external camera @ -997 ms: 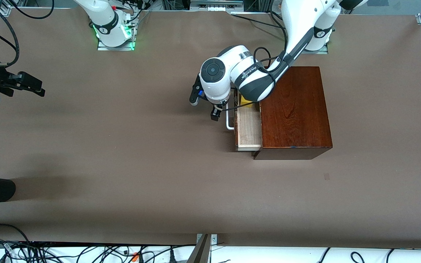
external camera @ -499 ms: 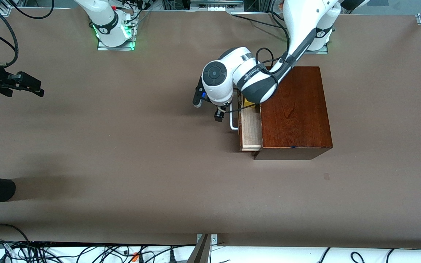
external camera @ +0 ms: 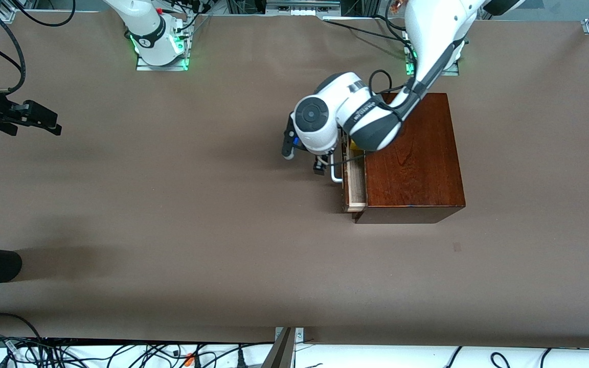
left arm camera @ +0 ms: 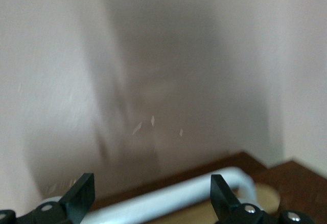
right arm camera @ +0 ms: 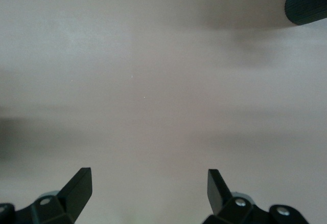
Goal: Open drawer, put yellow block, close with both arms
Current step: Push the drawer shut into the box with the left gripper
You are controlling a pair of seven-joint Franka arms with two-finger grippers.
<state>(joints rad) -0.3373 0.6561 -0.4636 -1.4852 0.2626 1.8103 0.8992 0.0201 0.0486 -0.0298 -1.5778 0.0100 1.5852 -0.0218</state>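
— Drawer first: where does the left gripper (external camera: 320, 166) stand?
— Against the pale wooden drawer (external camera: 355, 184) with its white U-shaped bar handle (left arm camera: 168, 199), black fingers (left arm camera: 79, 195) spread, one end of the bar sticking out past them.
— And the small yellow block (external camera: 354, 146)?
— Inside that drawer, which juts slightly from the glossy mahogany box (external camera: 412, 153).
— The right gripper (right arm camera: 148, 191)?
— Waiting well apart from the box, spread wide, holding nothing.
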